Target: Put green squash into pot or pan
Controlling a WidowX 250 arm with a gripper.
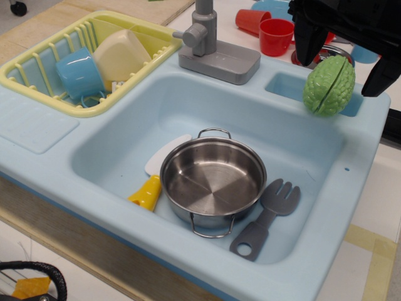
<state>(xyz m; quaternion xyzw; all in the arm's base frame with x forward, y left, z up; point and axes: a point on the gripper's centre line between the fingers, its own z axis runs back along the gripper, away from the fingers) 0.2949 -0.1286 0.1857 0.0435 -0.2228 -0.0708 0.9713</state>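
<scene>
- The squash (329, 85) rests between the two dark fingers of the hand (343, 59), which is open and does not grip it, up and right of the pot (213, 180), over the small side basin.
- The pot sits empty in the sink (113, 147).
- A grey fork (266, 217) lies just right of the pot; a yellow piece (147, 193) lies at its left.
- A red cup (276, 36) stands behind, well apart from the pot.

no text, label, brand, number or sign can be read anywhere here (the toy sink (207, 125), the pot (213, 182) in it and the red cups (266, 28) far back all show plain surfaces).
</scene>
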